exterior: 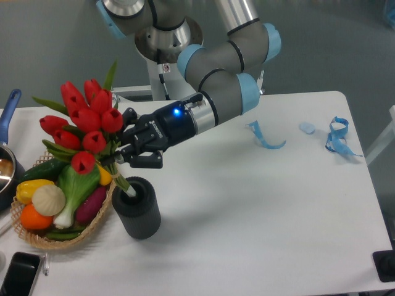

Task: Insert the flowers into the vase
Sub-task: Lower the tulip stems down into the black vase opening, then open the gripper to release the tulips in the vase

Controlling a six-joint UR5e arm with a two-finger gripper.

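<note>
The flowers (83, 120), red tulip buds with green leaves, lean up and to the left above the vase. Their bound green stems (123, 184) run down into the mouth of the vase (137, 208), a short dark grey ribbed cylinder at the front left of the white table. My gripper (120, 154) is shut on the flowers' stems just under the leaves, a short way above the vase rim. The stem ends show just inside the vase rim.
A wicker basket (92, 228) of toy vegetables touches the vase's left side. A pot with a blue handle (9, 111) sits at the far left, a black phone (18, 274) at the front left corner. Blue ribbon pieces (265, 137) (338, 137) lie at the right.
</note>
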